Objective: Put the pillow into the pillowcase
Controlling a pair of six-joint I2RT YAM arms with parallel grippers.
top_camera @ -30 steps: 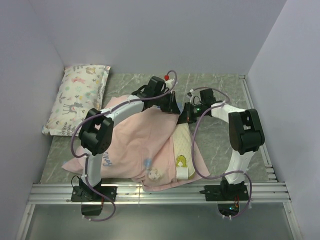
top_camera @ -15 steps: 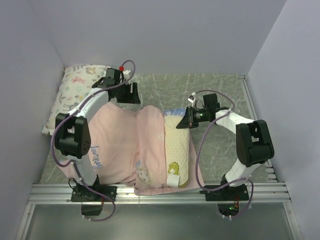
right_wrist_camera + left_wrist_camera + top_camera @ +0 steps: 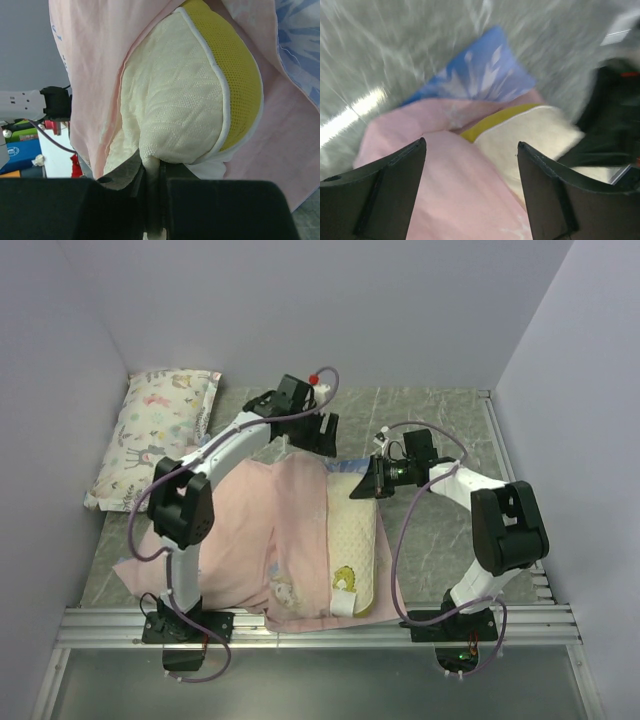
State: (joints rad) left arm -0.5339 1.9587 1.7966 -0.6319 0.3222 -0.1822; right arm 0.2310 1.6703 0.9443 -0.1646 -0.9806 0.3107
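Note:
The cream pillow (image 3: 352, 538) with its yellow band lies at the table's middle. The pink pillowcase (image 3: 262, 530) is draped over its left side and under it. My right gripper (image 3: 368, 483) is at the pillow's far end. In the right wrist view that gripper (image 3: 154, 172) is shut on a pinch of the pillow (image 3: 185, 100) cover, with the pillowcase (image 3: 95, 60) around it. My left gripper (image 3: 324, 443) hovers over the far edge of the case. In the left wrist view it (image 3: 471, 145) stands open above the pillowcase (image 3: 460, 200), with nothing between its fingers (image 3: 555, 190). The pillow (image 3: 530, 135) corner shows beyond it.
A white pillow (image 3: 160, 435) with an animal-and-flower print lies at the far left against the wall. Grey walls close in the marble table (image 3: 440, 530) on three sides. A metal rail (image 3: 320, 625) with both arm bases runs along the near edge.
My left gripper let go of the pillowcase and opened. Its arm swung out left and came back toward the pillow's far end. The case settled flatter. The right gripper kept its hold.

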